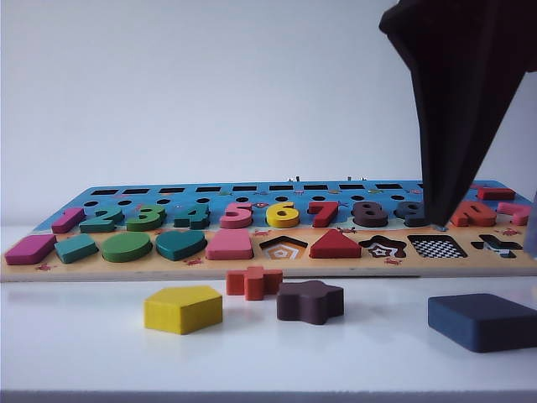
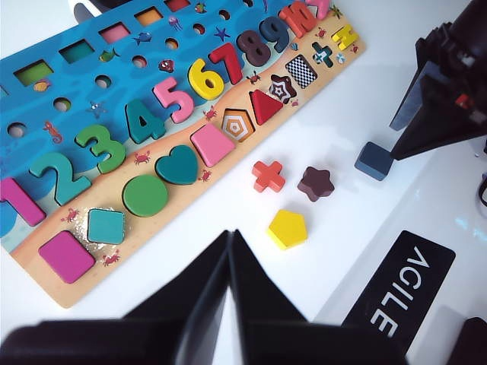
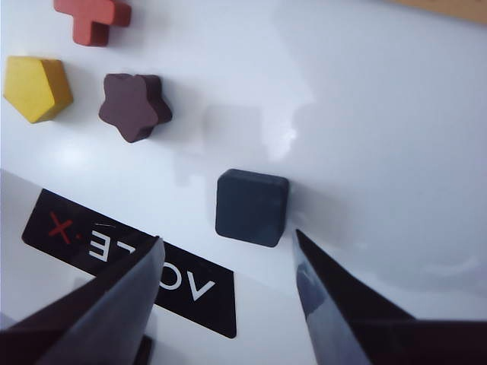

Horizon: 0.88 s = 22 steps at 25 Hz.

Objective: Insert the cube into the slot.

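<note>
Dark navy-blue square wooden cube [image 1: 482,321] lies on white desk [image 1: 84,344], front-right of puzzle board [image 1: 252,267], apart from checkerboard square slot [image 1: 437,247]. Right claw [image 3: 228,262], jaws apart, hangs above cube; left claw [image 2: 230,262] well left.

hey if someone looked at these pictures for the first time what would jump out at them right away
Probably the long colourful wooden puzzle board across the back of the white table, packed with bright numbers and shapes. In front of it four loose blocks lie apart, the flat dark navy-blue square cube furthest right. The right gripper hangs over that cube with jaws open, not touching it; the left gripper looks shut, away from the blocks.
</note>
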Motion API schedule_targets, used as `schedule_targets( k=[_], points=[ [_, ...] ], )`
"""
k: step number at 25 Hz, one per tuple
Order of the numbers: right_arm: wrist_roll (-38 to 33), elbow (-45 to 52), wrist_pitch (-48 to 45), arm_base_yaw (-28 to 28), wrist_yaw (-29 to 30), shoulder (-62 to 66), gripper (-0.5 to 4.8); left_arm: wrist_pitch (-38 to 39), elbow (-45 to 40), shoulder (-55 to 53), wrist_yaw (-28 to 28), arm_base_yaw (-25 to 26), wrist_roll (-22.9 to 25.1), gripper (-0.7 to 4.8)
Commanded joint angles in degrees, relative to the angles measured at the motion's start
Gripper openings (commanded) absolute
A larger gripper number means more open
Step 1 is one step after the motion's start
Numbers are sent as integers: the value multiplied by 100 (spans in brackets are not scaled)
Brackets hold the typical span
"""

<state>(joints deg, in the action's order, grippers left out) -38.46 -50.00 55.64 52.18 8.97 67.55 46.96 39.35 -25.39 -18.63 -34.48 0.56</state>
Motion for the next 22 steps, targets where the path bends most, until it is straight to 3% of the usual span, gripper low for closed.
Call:
schedule_targets(
  k=[1,15,22],
  points=[
    [-72,-17,-9,101,0,122,310,-120,22,-9,-44,11,4,7],
    [-96,-17,-192,195,-326,837,309,-122,22,-9,-44,11,4,7],
    [-96,-17,-203,195,-348,848,254,-122,22,-9,-44,11,4,7]
  ],
)
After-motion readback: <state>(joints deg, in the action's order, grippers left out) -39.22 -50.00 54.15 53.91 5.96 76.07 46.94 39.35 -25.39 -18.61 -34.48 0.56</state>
